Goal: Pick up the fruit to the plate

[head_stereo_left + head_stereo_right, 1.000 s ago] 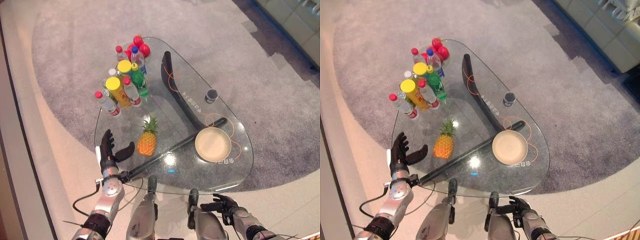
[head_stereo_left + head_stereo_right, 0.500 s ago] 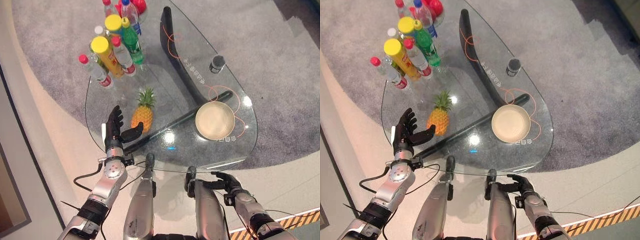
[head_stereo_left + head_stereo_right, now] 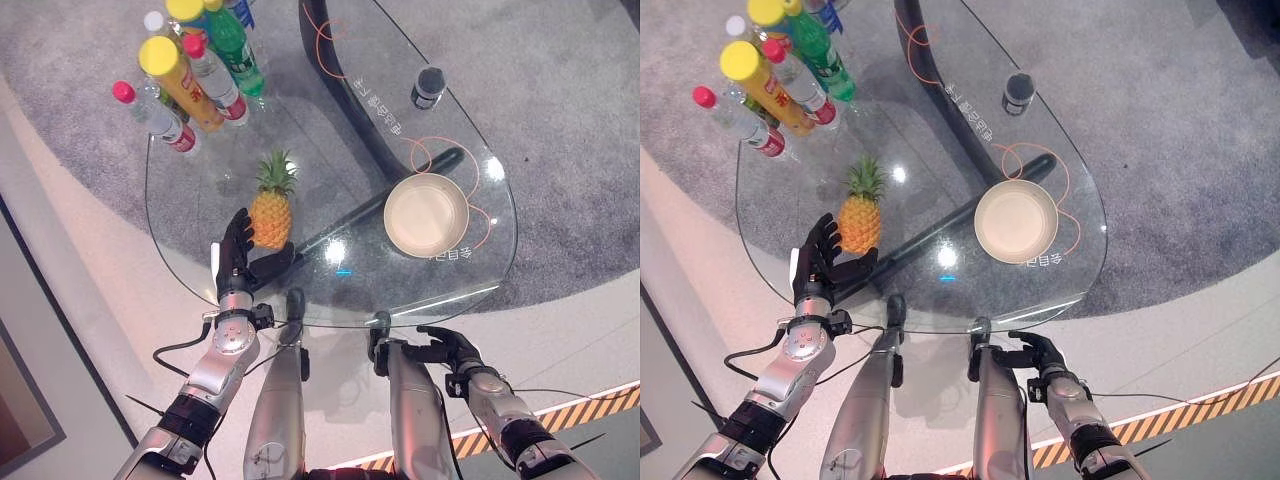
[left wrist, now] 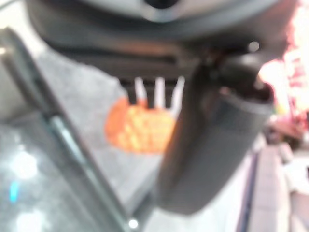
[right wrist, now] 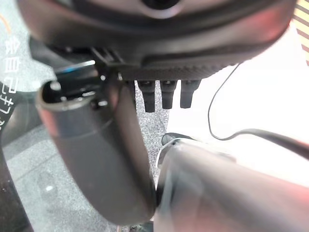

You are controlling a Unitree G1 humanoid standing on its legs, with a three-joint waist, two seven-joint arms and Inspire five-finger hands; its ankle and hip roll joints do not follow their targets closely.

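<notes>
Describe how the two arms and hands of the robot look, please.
Both arms are silver-grey metal with dark bands near the wrists. Each ends in a dark, nearly black hand with fingers and a thumb: the left hand has a white strip along its outer edge, and the right hand is plain dark.

A clear glass table (image 3: 300,140) with a rounded outline and a curved black frame (image 3: 345,95) beneath it stands on a grey carpet (image 3: 560,110); orange line patterns and white print mark its top. At its far left corner stands a cluster of bottles: a tall yellow-capped yellow can (image 3: 180,82), a green plastic bottle (image 3: 232,48) and clear red-capped bottles (image 3: 158,118); a small dark round cap-like object (image 3: 427,86) sits well apart, near the far right edge.
</notes>
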